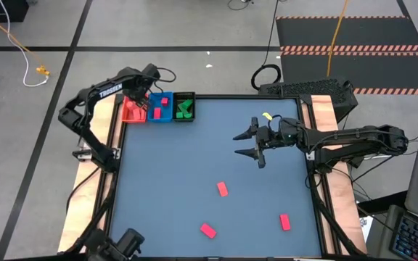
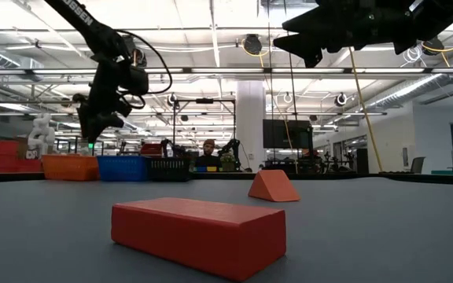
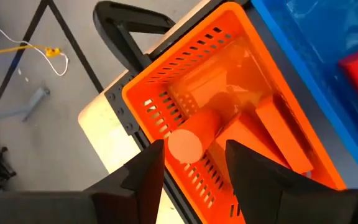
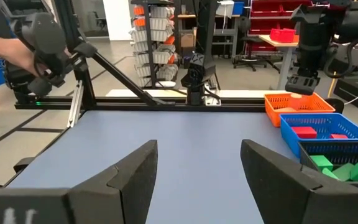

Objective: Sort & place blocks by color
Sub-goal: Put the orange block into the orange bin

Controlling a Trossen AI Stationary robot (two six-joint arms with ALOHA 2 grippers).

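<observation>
Three trays stand in a row at the table's far left: orange-red (image 1: 133, 110), blue (image 1: 160, 107) and black (image 1: 184, 106). My left gripper (image 3: 194, 163) hangs over the orange-red tray (image 3: 191, 68), pointing steeply down, fingers apart. A salmon-orange cylinder block (image 3: 191, 138) shows between and just beyond its fingertips, over other orange blocks (image 3: 278, 134) in the tray. Pink-red blocks (image 4: 303, 131) lie in the blue tray, green ones (image 4: 347, 171) in the black. Three pink-red blocks (image 1: 222, 189), (image 1: 207, 230), (image 1: 285, 221) lie on the mat. My right gripper (image 1: 256, 141) waits open above the table's right middle. My left gripper comes at the tray from above, slanting. The cylinder block's round end (image 3: 184, 148) lies close to one fingertip (image 3: 156, 155), and a gap shows on its other side. Whether a finger touches it, I cannot tell.
The blue-grey mat (image 1: 165, 188) is bare between the trays and the three loose blocks near the front. In the low view a red bar (image 2: 199, 236) lies close and a wedge-like block (image 2: 274, 186) behind it. A person's hand (image 4: 5, 53) shows beyond the table.
</observation>
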